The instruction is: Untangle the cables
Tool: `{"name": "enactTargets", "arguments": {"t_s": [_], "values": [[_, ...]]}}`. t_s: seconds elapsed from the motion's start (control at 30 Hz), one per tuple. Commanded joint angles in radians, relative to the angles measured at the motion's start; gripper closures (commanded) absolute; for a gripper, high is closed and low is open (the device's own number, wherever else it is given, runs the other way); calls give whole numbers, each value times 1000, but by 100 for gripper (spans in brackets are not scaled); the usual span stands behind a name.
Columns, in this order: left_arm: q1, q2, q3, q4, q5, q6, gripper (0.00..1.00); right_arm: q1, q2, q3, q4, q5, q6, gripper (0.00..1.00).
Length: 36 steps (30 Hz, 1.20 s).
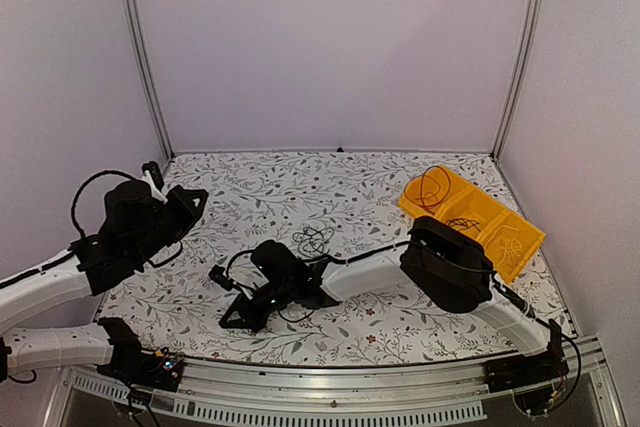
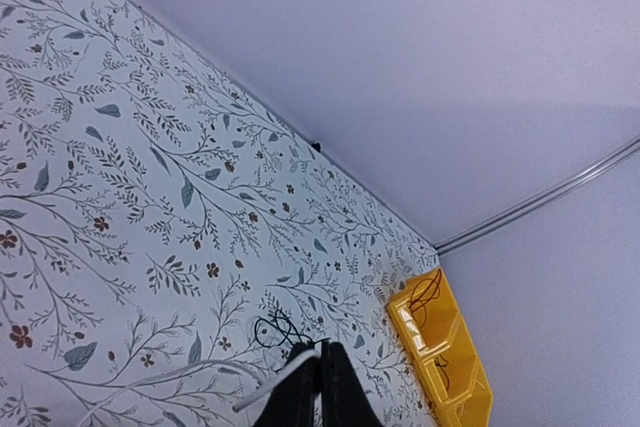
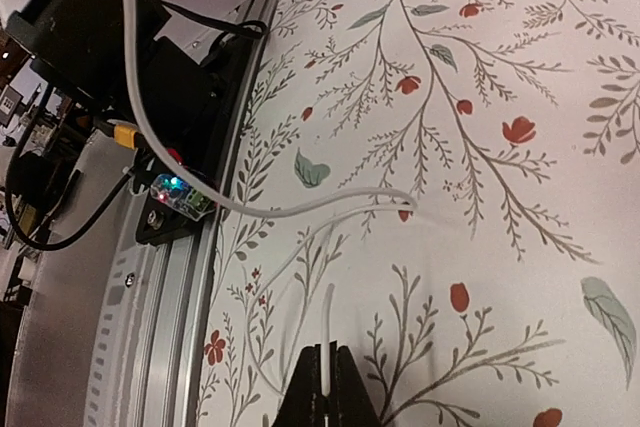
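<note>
- Metal rail: runs along the near edge of the bench, with both arm bases mounted on it.
- Right arm: reaches from the near right corner across to the left. The elbow is raised and the wrist is low over the bench, just inside the rail.
- Right claw: pinched tight on a white cable.
- White cable: its loops lie on the bench ahead of the claw, and one strand runs off toward the rail.
- Black cable: a loose tangle on mid-bench, just beyond the right wrist and apart from both claws. Open bench lies to its far and left sides.
- Left arm: folded at the left edge and lifted off the bench.
- Left claw: points toward the far right corner, fingers pressed together with a thin white cable seen between them.
- Yellow bin: at the far right, beside the right wall. Its compartments hold more cables, with a red-brown cable in the farthest one.
</note>
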Motion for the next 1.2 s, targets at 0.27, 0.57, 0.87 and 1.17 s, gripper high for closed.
{"name": "enactTargets", "arguments": {"t_s": [0.27, 0.57, 0.87, 1.17], "values": [[14, -210, 279, -382, -256, 172, 100, -273, -475, -432, -255, 90, -238, 100], [15, -276, 391, -531, -449, 169, 100, -524, -656, -592, -360, 261, -473, 100], [14, -197, 467, -482, -514, 217, 100, -668, -755, -679, -378, 358, -576, 100], [15, -161, 437, -350, -457, 276, 100, -857, -832, -698, -423, 330, -626, 100]]}}
